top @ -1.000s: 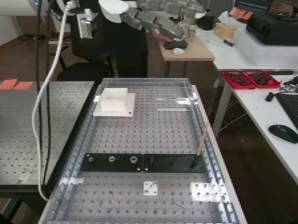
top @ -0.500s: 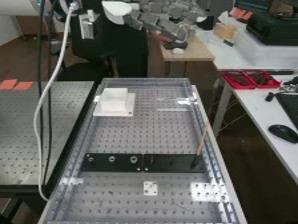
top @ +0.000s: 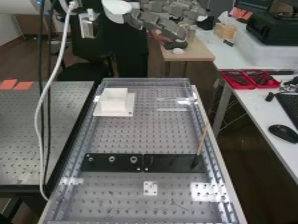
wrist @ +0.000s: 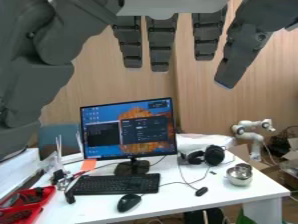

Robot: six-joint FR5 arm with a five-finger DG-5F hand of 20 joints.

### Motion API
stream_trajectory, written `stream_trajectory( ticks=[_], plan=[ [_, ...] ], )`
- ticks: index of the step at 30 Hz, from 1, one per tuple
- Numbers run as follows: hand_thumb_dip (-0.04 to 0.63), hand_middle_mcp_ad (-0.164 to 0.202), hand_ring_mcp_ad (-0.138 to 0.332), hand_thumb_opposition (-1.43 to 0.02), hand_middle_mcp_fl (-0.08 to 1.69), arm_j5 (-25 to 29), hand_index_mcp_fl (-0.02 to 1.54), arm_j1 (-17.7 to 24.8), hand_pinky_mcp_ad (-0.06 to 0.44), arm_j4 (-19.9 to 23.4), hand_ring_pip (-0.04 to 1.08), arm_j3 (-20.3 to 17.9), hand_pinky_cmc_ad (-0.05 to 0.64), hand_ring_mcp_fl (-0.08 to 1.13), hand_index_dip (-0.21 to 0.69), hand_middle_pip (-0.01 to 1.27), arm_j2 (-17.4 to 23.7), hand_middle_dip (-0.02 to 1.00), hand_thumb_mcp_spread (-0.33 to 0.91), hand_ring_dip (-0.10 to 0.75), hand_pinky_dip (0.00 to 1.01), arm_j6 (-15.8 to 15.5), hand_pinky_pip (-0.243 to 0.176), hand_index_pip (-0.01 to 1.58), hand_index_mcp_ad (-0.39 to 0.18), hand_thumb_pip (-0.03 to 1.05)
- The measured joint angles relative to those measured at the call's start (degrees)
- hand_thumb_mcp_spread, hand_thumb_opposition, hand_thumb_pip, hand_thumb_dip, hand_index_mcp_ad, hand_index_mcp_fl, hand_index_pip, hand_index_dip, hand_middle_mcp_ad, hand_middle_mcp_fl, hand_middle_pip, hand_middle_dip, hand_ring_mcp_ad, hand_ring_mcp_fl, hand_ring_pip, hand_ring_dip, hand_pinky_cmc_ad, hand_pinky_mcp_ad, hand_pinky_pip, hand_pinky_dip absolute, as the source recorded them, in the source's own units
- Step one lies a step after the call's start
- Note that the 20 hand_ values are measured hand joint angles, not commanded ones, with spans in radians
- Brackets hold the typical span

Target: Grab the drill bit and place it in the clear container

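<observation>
Here — fingers [top: 161, 21] spread open; two black plates [top: 174, 163] — one clear container [top: 173, 109].

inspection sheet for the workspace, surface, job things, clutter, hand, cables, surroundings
surface: perforated bench plate
job's things: thin brown stick rising at a slant from the black strips' right end, faint clear outlines near the far right edge; can't tell if these are drill bit and container
clutter: white block on a white base
hand: open, beyond the bench's far end
cables: white cable hanging left of the bench
surroundings: desk with monitor, keyboard, headphones, red trays
</observation>
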Motion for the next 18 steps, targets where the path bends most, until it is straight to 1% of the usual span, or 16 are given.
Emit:
stream_trajectory(
  ticks=[18],
  plan=[
    [0.068, 0.061, 0.246, -0.66, 0.07, -0.39, 0.07, 0.13, 0.312, 0.15, 0.1, -0.06, 0.531, -0.02, 0.347, 0.16, 0.32, 0.14, 0.35, 0.017, 0.38, -0.21, -0.089, 0.1, -0.028, 0.19]
  ],
)
